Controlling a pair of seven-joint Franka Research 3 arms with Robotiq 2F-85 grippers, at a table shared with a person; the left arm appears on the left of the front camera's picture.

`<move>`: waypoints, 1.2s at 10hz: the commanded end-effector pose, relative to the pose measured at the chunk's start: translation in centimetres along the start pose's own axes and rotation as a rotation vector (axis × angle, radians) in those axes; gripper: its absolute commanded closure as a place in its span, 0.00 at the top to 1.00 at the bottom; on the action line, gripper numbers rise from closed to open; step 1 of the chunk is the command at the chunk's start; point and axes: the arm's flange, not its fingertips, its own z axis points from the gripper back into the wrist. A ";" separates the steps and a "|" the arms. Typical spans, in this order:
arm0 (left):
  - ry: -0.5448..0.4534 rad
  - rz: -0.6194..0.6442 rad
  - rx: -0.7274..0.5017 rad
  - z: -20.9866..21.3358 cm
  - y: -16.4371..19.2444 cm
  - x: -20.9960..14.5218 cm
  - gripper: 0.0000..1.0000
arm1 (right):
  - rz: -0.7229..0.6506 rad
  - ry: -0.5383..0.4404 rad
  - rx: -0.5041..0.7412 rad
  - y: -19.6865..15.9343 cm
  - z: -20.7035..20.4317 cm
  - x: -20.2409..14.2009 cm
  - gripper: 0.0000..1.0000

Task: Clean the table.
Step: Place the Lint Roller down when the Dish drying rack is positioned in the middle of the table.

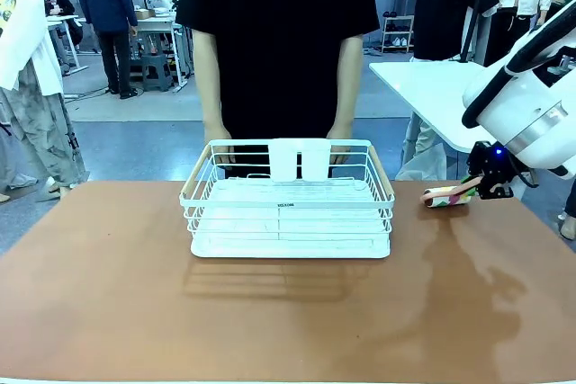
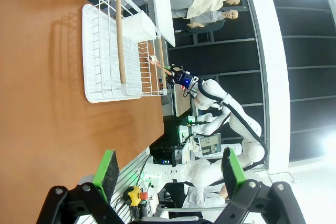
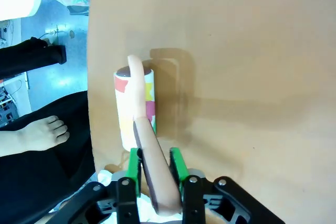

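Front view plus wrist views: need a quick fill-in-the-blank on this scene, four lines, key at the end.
1. The right hand holds the lint roller by its ____.
2. The left hand is ____, with nothing between its pads.
3. The person's hands rest on the ____ rim of the white wire basket.
4. In the front view, the lint roller lies on the table to the basket's ____.

Missing words: handle; open; far; right.
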 end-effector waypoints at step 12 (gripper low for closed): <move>-0.006 -0.005 -0.010 0.2 -0.1 -0.2 1.00 | 0.047 -0.120 -0.061 -1.4 7.2 -2.7 1.00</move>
